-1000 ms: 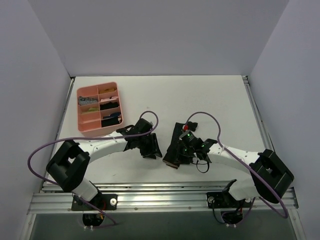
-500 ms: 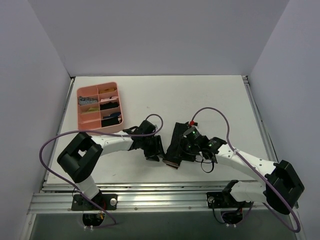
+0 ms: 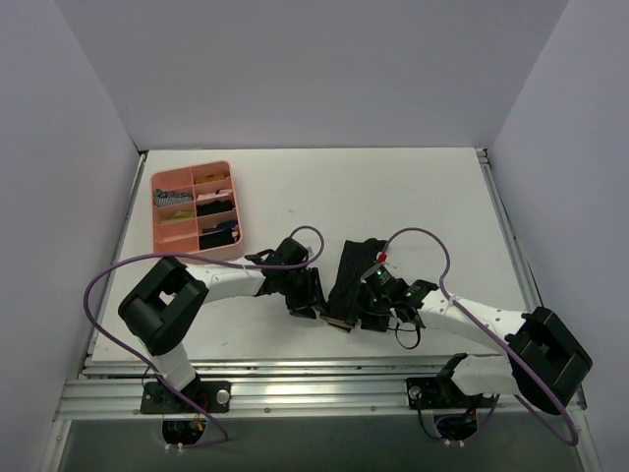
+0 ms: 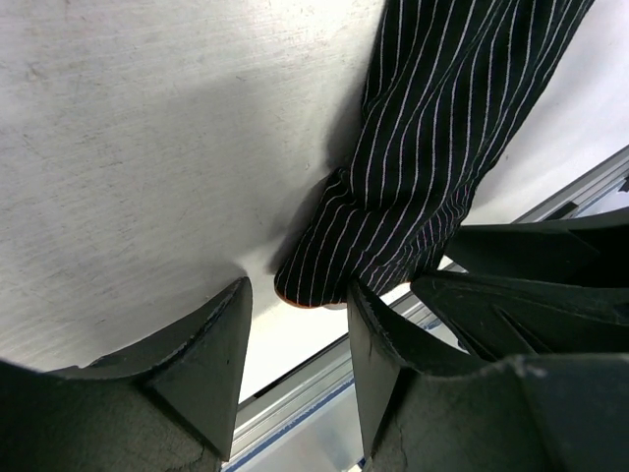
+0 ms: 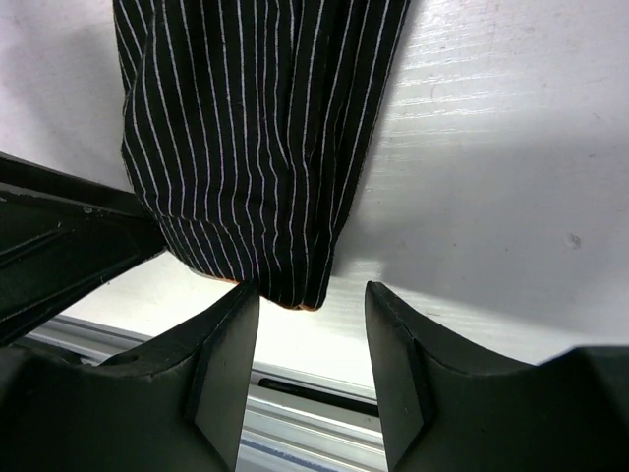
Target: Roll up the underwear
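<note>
- Underwear [image 3: 352,270]: folded to a narrow pinstriped strip on the table [image 3: 432,197], centre of the top view, near end pointing to lower centre.
- Left gripper [image 4: 295,295]: has slid right to the strip's near end. Fingers spread, cloth corner between them, nothing pinched.
- Right gripper [image 5: 310,295]: is at the same end, spread likewise. Judged: both are set to start the roll.
- Reddish band [image 4: 313,305]: only a sliver shows at the tip. The top view shows that end between both grippers, but contact is unclear.
</note>
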